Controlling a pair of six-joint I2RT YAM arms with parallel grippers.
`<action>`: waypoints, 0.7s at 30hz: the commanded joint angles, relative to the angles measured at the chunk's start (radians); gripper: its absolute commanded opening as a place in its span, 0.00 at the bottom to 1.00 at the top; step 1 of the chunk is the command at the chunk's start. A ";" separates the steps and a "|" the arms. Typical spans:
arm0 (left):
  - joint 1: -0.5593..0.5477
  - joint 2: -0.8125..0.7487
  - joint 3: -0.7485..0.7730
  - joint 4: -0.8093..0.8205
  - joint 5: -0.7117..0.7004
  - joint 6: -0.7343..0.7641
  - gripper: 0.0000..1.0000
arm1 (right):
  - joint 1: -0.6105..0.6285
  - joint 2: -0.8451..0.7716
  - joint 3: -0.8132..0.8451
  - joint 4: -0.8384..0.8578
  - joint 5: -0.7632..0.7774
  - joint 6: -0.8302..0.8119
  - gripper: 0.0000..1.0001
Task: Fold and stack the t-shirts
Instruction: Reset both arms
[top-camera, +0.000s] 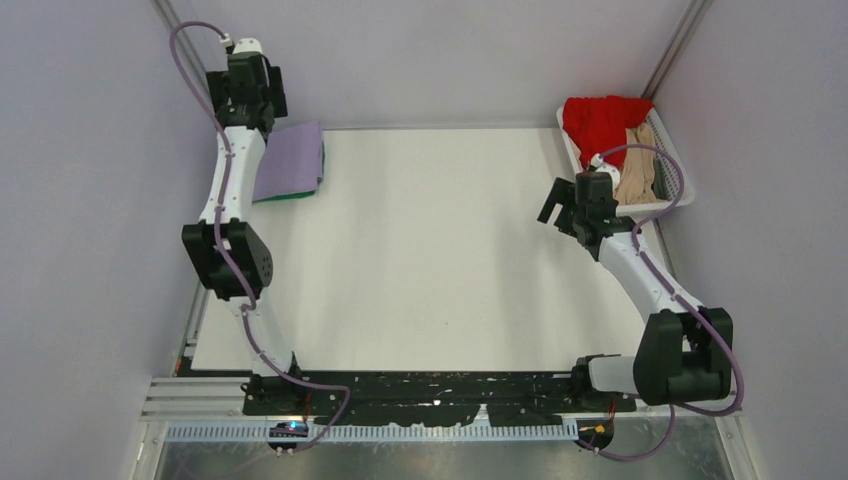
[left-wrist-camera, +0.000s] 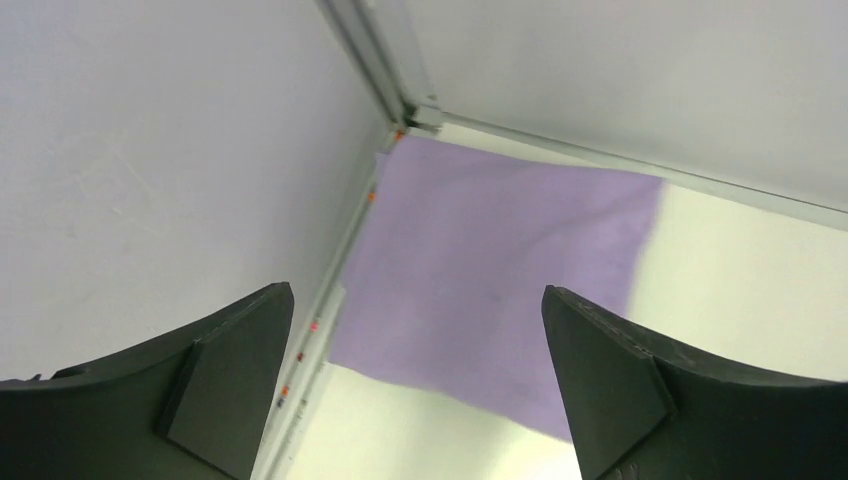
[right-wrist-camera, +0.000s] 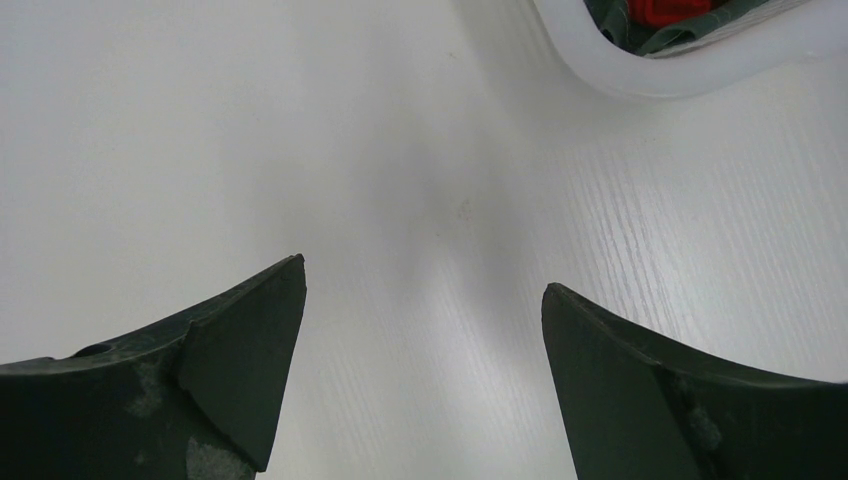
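- The table (top-camera: 430, 250) is the biggest thing here. Its middle is where I would spread the next shirt flat.
- The basket (right-wrist-camera: 680, 75) sits at the far right corner and holds the shirts not yet folded.
- The purple shirt (top-camera: 290, 160) lies folded at the far left corner, on top of the green shirt (top-camera: 300, 197), which shows only as a sliver along the near edge. I take this to be the stack.
- The red shirt (top-camera: 600, 120) is heaped at the far end of the basket, and the tan shirt (top-camera: 637, 175) lies at its near end.
- My left gripper (left-wrist-camera: 415, 300) hangs above the stack with its jaws spread, holding nothing.
- My right gripper (right-wrist-camera: 420, 275) hovers over the table just left of the basket, jaws wide apart, nothing between them.
- The next step, I judge, is fetching a shirt. I should come over the rim from above and pinch the tan shirt by one edge.
- Then I should lift high enough to clear the rim, so the basket does not drag along.
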 joint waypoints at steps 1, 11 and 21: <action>-0.084 -0.193 -0.162 -0.014 0.181 -0.167 1.00 | -0.004 -0.108 -0.057 0.018 -0.035 0.022 0.95; -0.206 -0.739 -1.142 0.458 0.688 -0.519 1.00 | -0.002 -0.289 -0.246 0.064 -0.087 -0.007 0.95; -0.310 -1.164 -1.622 0.483 0.548 -0.550 1.00 | -0.003 -0.424 -0.382 0.093 -0.047 0.014 0.95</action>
